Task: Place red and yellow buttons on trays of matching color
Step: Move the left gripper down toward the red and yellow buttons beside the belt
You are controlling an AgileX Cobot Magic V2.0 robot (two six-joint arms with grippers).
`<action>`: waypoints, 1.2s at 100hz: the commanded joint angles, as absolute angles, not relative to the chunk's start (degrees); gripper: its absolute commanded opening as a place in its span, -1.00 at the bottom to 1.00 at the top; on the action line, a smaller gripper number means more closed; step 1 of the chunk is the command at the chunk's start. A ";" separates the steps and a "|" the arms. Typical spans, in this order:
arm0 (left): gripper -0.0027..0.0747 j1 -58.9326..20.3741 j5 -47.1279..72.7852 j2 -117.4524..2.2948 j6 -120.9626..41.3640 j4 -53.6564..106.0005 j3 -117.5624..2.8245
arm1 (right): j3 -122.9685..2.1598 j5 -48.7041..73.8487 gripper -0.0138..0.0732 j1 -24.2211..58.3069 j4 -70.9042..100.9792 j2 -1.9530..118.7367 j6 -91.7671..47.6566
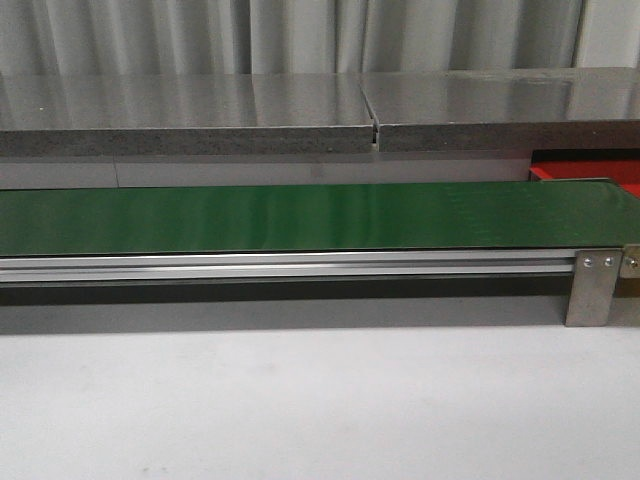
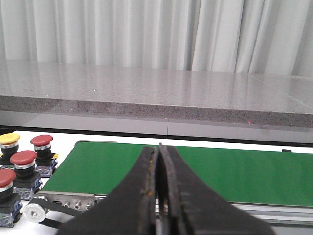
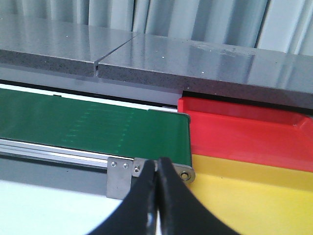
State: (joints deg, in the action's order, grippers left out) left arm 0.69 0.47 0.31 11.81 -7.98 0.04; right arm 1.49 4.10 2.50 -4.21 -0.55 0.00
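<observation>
Both grippers, left (image 2: pixel 159 196) and right (image 3: pixel 157 196), hang pressed together, holding nothing. Buttons (image 2: pixel 23 164) cluster off the belt's (image 1: pixel 300 215) left end; red tray (image 3: pixel 244 132) and yellow tray (image 3: pixel 254 196) sit at its right end.

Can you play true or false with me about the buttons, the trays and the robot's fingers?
1. The long green belt has a button riding on it. False: the belt is bare in all three views.
2. A yellow-capped push button stands among red-capped push buttons beside one end of the belt. True.
3. The left gripper has its fingers wide open. False: they are pressed together with nothing between them.
4. A flat yellow tray lies right next to the flat red tray, past the end of the belt. True.
5. The right gripper is holding a red button. False: its fingers are shut on nothing.
</observation>
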 commanded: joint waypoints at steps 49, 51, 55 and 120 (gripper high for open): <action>-0.98 0.41 -2.63 1.56 12.15 -8.52 -2.03 | 0.95 -0.69 -0.82 2.56 -4.82 -1.38 -0.43; -0.98 0.41 -1.71 1.21 12.15 -8.52 -2.91 | 0.95 -0.69 -0.82 2.56 -4.82 -1.38 -0.43; -0.98 0.41 0.00 0.23 12.15 -8.52 -4.86 | 0.95 -0.69 -0.82 2.56 -4.82 -1.38 -0.43; -0.98 0.41 38.65 -38.05 12.15 -8.94 -39.13 | 0.95 -0.69 -0.82 2.56 -4.82 -1.38 -0.43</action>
